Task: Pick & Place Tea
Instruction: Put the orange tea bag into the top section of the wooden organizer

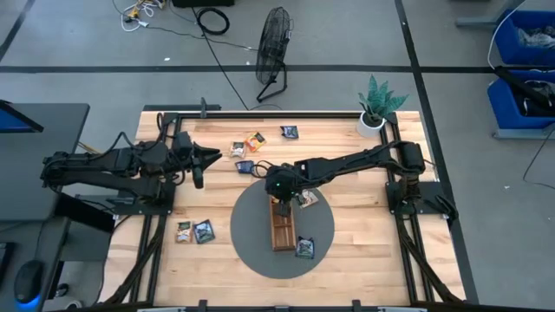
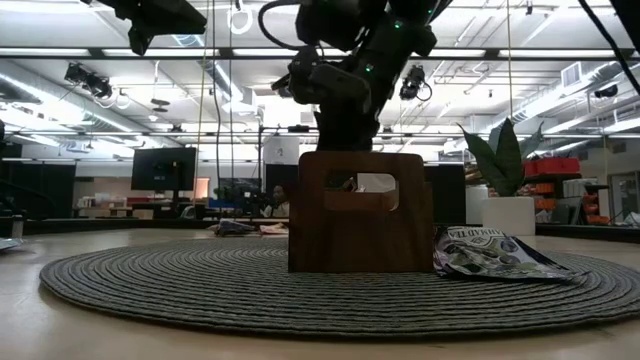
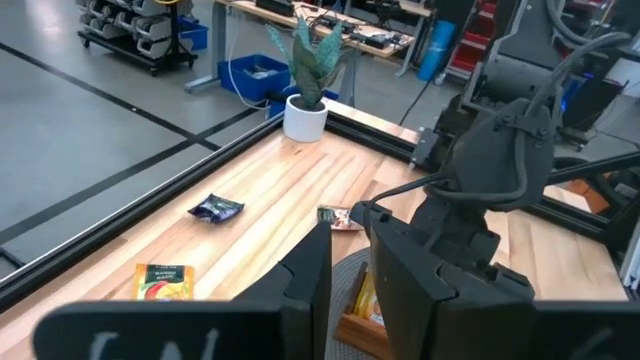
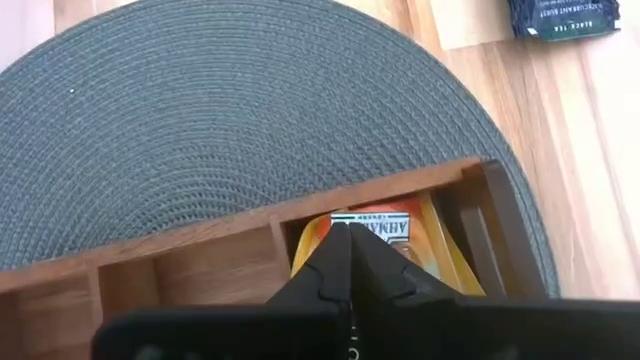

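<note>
Orange tea sachet [image 4: 385,232] upright in tray [image 4: 190,262] end compartment, under shut right gripper [image 4: 345,240]

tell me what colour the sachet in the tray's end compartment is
Orange sachet, under the shut right gripper; right wrist view shows it best.

I see grey floor [image 1: 87,78] crossed by dark lines around my wooden worktop [image 1: 364,251], a black fan [image 1: 274,52] and loose cables [image 1: 208,17] beyond it, blue bins [image 1: 520,39] to one side, ceiling strip lights [image 2: 120,52] far off

An orange sachet [image 3: 162,281] and potted plant [image 3: 306,80] on the table [image 3: 260,190].
</note>
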`<state>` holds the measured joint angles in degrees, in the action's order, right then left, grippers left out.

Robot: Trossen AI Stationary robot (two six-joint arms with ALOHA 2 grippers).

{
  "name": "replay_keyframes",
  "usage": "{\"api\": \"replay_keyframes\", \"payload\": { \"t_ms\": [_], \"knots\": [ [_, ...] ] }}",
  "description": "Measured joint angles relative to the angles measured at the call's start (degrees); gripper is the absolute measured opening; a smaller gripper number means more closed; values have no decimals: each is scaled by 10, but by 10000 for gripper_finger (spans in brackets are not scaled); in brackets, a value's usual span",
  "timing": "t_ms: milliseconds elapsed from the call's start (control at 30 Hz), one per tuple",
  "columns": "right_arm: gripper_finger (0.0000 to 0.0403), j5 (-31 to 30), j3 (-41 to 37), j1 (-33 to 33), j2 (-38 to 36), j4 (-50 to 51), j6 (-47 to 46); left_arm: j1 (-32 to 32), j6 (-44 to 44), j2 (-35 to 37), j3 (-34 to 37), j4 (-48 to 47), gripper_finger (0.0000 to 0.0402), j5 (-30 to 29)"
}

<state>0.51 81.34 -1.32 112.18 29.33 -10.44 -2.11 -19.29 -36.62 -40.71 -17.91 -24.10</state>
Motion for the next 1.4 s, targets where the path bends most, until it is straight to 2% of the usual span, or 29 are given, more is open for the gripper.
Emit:
{"api": "replay_keyframes", "payload": {
  "t_ms": [500,800,1067,1200,1400],
  "knots": [
    [0,6,0,3,28,12,13,0,-1,-1,0,-3,76,0],
    [0,15,0,8,27,24,-16,0,-1,-1,0,-3,76,0],
    [0,-31,12,4,5,29,14,0,-9,-1,0,-5,76,0],
    [0,-32,26,5,-13,34,30,0,-8,-1,0,-5,76,0],
    [3,-29,26,5,-58,18,-11,2,-13,-1,0,-7,76,-8]
  ]
}}
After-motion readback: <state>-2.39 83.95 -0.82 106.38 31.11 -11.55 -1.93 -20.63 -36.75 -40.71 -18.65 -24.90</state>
